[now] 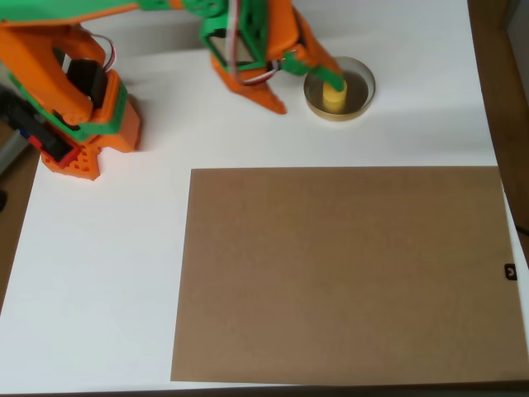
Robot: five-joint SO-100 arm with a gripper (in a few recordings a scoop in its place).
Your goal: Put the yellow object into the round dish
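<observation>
In the overhead view, the top edge cuts off the upper part of the orange and green arm (248, 41). One green jaw hides the left rim of the round dish (360, 101) and part of the yellow object (335, 97). Whether the jaws touch that object cannot be told. The right edge cuts the brown sheet (347, 273).

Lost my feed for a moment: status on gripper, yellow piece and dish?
Gripper open, one finger over the round dish rim. Yellow object sits inside dish, upright. Whether the finger touches it, cannot tell. Nothing in the way; brown sheet lies apart.
</observation>
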